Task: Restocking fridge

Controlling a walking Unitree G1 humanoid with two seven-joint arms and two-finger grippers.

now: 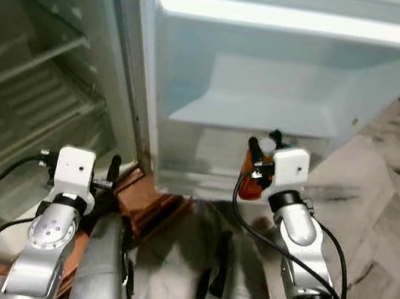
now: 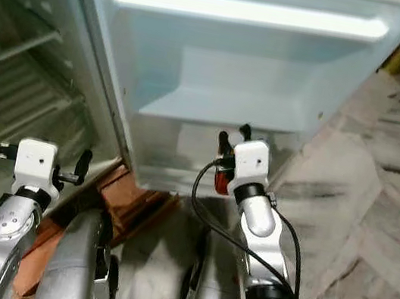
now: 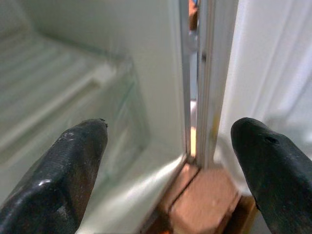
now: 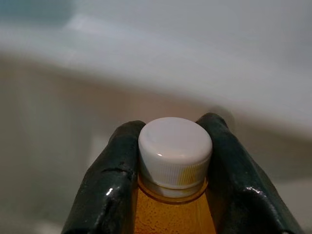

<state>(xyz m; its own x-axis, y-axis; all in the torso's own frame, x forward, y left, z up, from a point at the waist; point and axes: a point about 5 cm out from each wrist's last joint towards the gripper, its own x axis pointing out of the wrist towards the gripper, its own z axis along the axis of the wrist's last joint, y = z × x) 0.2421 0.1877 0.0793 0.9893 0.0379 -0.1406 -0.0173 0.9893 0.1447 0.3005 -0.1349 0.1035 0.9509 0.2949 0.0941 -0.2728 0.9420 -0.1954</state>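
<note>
Marbled stone floor [image 1: 394,228] spreads under the open fridge door [image 1: 273,77], whose smooth white plastic shelf juts out. My right gripper [image 4: 170,170] clamps the neck of an orange bottle [image 4: 173,209] with a ribbed white cap [image 4: 175,146], just above the door's bottom edge. My left gripper [image 3: 170,165] hangs spread apart beside the fridge's ridged interior [image 3: 58,87], above a brown brick-like block [image 3: 204,204].

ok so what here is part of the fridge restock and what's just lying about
Part of the job:
- orange bottle, white cap, held by the right gripper
- open fridge door's shelf
- fridge interior racks

Just there:
- brown block under the fridge corner
- left gripper, empty, jaws open
</note>
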